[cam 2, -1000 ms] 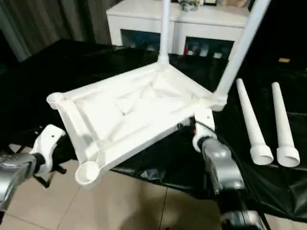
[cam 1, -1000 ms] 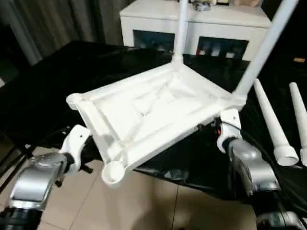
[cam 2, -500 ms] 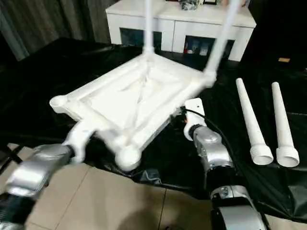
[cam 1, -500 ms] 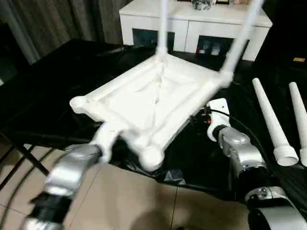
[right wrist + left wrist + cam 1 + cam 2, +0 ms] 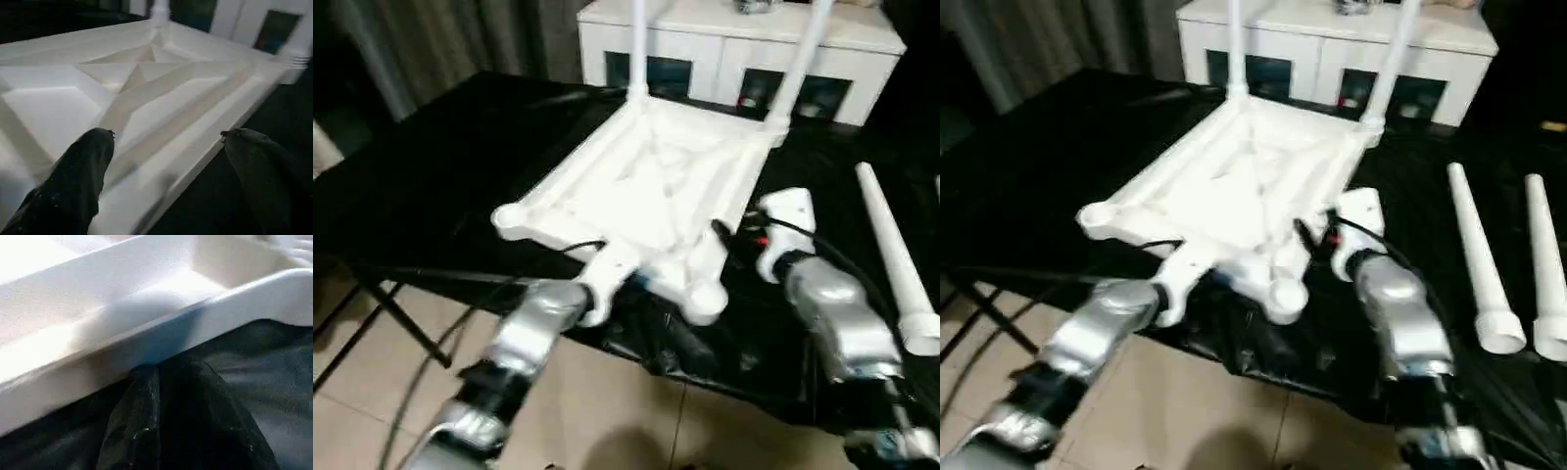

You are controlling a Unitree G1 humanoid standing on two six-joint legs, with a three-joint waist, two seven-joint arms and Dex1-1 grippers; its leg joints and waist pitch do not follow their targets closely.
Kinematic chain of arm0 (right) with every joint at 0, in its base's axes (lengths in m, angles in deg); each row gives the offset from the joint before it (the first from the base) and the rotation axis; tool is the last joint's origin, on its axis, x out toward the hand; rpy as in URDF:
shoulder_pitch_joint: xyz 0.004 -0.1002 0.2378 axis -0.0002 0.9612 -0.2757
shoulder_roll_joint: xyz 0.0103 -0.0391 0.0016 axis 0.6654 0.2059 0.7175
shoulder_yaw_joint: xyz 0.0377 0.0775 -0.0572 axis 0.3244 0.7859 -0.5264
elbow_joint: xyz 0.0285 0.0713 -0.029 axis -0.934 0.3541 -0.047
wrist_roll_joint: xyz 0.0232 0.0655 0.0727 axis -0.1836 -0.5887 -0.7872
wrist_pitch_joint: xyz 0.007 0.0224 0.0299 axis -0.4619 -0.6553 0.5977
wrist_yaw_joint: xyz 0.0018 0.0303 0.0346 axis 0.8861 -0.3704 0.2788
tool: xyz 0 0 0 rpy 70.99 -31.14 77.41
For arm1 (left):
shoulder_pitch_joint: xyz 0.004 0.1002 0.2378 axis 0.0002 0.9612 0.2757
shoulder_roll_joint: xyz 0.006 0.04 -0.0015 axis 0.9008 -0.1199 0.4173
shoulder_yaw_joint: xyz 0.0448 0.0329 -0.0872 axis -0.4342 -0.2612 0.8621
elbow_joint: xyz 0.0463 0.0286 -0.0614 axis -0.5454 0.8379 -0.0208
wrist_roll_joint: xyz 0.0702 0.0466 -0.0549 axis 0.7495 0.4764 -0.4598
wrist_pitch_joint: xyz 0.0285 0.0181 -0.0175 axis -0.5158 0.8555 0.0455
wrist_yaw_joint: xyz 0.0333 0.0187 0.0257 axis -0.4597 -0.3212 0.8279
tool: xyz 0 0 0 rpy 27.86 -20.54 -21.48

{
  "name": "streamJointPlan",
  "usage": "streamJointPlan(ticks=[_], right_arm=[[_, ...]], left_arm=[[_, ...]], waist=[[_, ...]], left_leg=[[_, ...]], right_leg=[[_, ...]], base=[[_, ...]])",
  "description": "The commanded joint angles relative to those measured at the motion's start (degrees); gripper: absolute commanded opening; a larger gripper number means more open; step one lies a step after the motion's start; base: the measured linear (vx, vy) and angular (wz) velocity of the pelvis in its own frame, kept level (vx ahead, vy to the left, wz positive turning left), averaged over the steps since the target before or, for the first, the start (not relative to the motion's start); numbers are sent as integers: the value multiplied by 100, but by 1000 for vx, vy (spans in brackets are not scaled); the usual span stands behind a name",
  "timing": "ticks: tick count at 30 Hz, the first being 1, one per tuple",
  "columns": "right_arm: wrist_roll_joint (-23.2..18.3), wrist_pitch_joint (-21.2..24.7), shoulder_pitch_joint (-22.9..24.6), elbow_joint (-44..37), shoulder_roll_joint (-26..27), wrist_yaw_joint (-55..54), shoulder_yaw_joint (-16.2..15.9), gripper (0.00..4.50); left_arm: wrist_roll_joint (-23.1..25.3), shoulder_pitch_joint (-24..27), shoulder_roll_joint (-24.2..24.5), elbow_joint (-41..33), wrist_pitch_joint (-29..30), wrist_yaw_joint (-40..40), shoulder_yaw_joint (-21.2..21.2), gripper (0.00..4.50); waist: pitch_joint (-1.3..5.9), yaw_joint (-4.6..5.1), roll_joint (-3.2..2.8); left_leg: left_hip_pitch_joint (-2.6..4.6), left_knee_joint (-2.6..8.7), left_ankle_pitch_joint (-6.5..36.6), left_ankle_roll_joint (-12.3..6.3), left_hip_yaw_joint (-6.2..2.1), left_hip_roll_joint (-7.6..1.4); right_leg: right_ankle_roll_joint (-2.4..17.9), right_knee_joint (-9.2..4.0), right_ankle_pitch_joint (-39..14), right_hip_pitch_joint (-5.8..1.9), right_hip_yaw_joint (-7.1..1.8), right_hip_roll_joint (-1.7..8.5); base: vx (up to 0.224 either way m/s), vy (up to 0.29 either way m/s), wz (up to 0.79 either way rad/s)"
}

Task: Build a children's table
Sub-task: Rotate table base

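While we look down over our silver forearms, the tabletop lies upside down on the black-covered table, its ribbed underside facing up and its near end reaching the table's near edge. Two fitted legs rise from the sockets at its far corners, one on the left and one on the right, both running out of the top of the head views. The near right corner socket and the near left corner socket stand without legs.

Our left gripper is at the tabletop's near edge, between those two near sockets. In the left wrist view its dark fingers lie close together and run up under the white rim; we cannot tell whether they pinch the rim or only rest beneath it.

Our right gripper sits at the tabletop's right edge, near the near right socket. In the right wrist view its two fingers are spread wide: one lies over the ribbed underside and the other out past the rim above the black cover, and the rim passes between them with neither finger plainly pressed on it.

To the right, two loose legs lie side by side on the black cover, their wide ends toward us. Beyond the table stands a white cabinet with glass-fronted compartments.
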State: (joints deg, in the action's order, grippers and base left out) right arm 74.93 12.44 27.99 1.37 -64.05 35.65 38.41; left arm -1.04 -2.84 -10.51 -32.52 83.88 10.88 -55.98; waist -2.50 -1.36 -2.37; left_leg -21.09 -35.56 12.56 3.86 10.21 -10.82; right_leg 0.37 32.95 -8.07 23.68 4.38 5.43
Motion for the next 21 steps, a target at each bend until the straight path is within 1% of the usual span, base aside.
streamJointPlan(ticks=[1, 2, 3, 4, 5, 6, 7, 8, 9, 10, 11, 12, 13, 14, 15, 16, 17, 18, 19, 20, 21], right_arm=[[-19, 350, 17, -455, -80, -232, 371, 406], [-24, 402, 5, -488, -81, -296, 421, 406], [-25, 416, 1, -497, -81, -314, 435, 406], [2, 467, -15, -515, -84, -406, 477, 406], [42, 513, -33, -529, -99, -501, 487, 406], [38, 543, -58, -536, -91, -577, 516, 406], [37, 578, -77, -558, -91, -640, 532, 406], [50, 610, -80, -603, -101, -665, 528, 406], [58, 625, -77, -639, -108, -671, 522, 406], [31, 654, -73, -705, -114, -661, 535, 406], [23, 734, -53, -804, -125, -657, 552, 406], [11, 790, -36, -869, -135, -646, 571, 406], [1, 864, -23, -915, -140, -641, 599, 406], [-1, 938, -10, -947, -138, -646, 619, 406], [-4, 977, -4, -958, -133, -650, 631, 406], [-14, 1010, 16, -993, -127, -624, 604, 406], [-27, 1050, 31, -1024, -125, -605, 576, 406], [-132, 1191, 54, -1069, -103, -522, 544, 406], [-211, 1288, 69, -1087, -94, -457, 529, 406], [-127, 1404, 142, -1197, -91, -441, 319, 406], [-104, 1420, 163, -1228, -87, -440, 271, 406]], left_arm=[[-128, -406, -773, 608, -957, 434, 9, 107], [-164, -467, -916, 760, -1171, 471, 31, 107], [-173, -483, -956, 801, -1229, 482, 37, 107], [-231, -553, -1129, 973, -1382, 563, 100, 107], [-273, -658, -1283, 1205, -1470, 675, 178, 107], [-205, -794, -1404, 1477, -1676, 836, 165, 107], [-115, -937, -1494, 1742, -1859, 1010, 147, 107], [-74, -1025, -1525, 1868, -1946, 1098, 151, 107], [-61, -1070, -1533, 1912, -1989, 1133, 159, 107], [-94, -1127, -1541, 1929, -2017, 1184, 228, 107], [-138, -1160, -1490, 1918, -2115, 1201, 339, 107], [-169, -1135, -1393, 1810, -2211, 1170, 416, 107], [-184, -1114, -1319, 1763, -2329, 1143, 498, 107], [-233, -1029, -1223, 1573, -2431, 1070, 579, 107], [-266, -972, -1171, 1447, -2485, 1023, 623, 107], [-376, -839, -1084, 1088, -2417, 983, 745, 107], [-419, -759, -1018, 858, -2383, 1015, 820, 107], [-475, -633, -923, 492, -2320, 1122, 961, 107], [-507, -555, -865, 269, -2293, 1207, 1053, 107], [-440, -416, -677, -92, -1931, 1829, 1382, 107], [-412, -380, -633, -168, -1871, 1974, 1455, 107]], waist=[[347, 90, 19], [358, 81, 51], [361, 66, 41], [360, 79, 52], [367, 98, 52], [350, 177, 58], [333, 248, 59], [340, 293, 63], [363, 340, 80], [374, 358, 68], [386, 394, 81], [390, 409, 72], [423, 419, 111], [414, 418, 118], [411, 415, 81], [406, 416, 90], [405, 395, 100], [393, 395, 70], [398, 400, 70], [398, 399, 103], [376, 389, 101]], left_leg=[[112, 490, 1325, -255, -1, -138], [109, 487, 1324, -248, -7, -139], [91, 491, 1291, -266, -13, -137], [33, 495, 1198, -301, -20, -142], [13, 496, 1158, -342, -29, -149], [-10, 488, 1210, -389, -24, -117], [-78, 493, 1292, -434, -44, -82], [-68, 480, 1327, -453, -38, -63], [-79, 459, 1242, -488, -60, -55], [-77, 453, 1186, -510, -63, -60], [-79, 433, 1087, -576, -59, -61], [-89, 431, 1017, -613, -65, -58], [-120, 416, 696, -744, -82, -87], [-117, 418, 676, -794, -80, -92], [-98, 411, 685, -845, -73, -105], [-95, 412, 701, -869, -71, -109], [-87, 420, 682, -891, -76, -139], [-76, 419, 672, -923, -67, -140], [-63, 416, 690, -933, -63, -144], [-58, 418, 684, -918, -64, -163], [-68, 427, 689, -902, -68, -163]], right_leg=[[983, -472, -1854, -238, -233, 173], [981, -455, -1868, -257, -238, 180], [977, -455, -1890, -276, -248, 196], [980, -438, -1888, -302, -258, 218], [976, -426, -1852, -311, -252, 224], [917, -458, -1953, -305, -237, 199], [787, -469, -2227, -346, -208, 196], [689, -504, -2414, -341, -198, 190], [574, -511, -2568, -351, -193, 201], [569, -512, -2573, -347, -191, 202], [615, -515, -2478, -327, -192, 198], [653, -506, -2407, -338, -187, 196], [838, -442, -1889, -351, -190, 199], [917, -432, -1802, -349, -189, 195], [1055, -416, -1698, -338, -192, 204], [1097, -419, -1689, -334, -189, 202], [1203, -380, -1619, -351, -195, 220], [1241, -382, -1595, -327, -191, 201], [1263, -368, -1555, -329, -192, 187], [1292, -340, -1482, -338, -195, 188], [1275, -340, -1543, -339, -193, 191]], base=[[0, 0, 0], [0, 0, 0], [0, 0, 0], [0, 0, 0], [0, 0, 0], [0, 0, 0], [0, 0, 0], [0, 0, 0], [0, 0, 0], [0, 0, 0], [0, 0, 0], [0, 0, 0], [0, 0, 0], [0, 0, 0], [0, 0, 0], [0, 0, 0], [0, 0, 0], [0, 0, 0], [0, 0, 0], [0, 0, 0], [0, 0, 0]])
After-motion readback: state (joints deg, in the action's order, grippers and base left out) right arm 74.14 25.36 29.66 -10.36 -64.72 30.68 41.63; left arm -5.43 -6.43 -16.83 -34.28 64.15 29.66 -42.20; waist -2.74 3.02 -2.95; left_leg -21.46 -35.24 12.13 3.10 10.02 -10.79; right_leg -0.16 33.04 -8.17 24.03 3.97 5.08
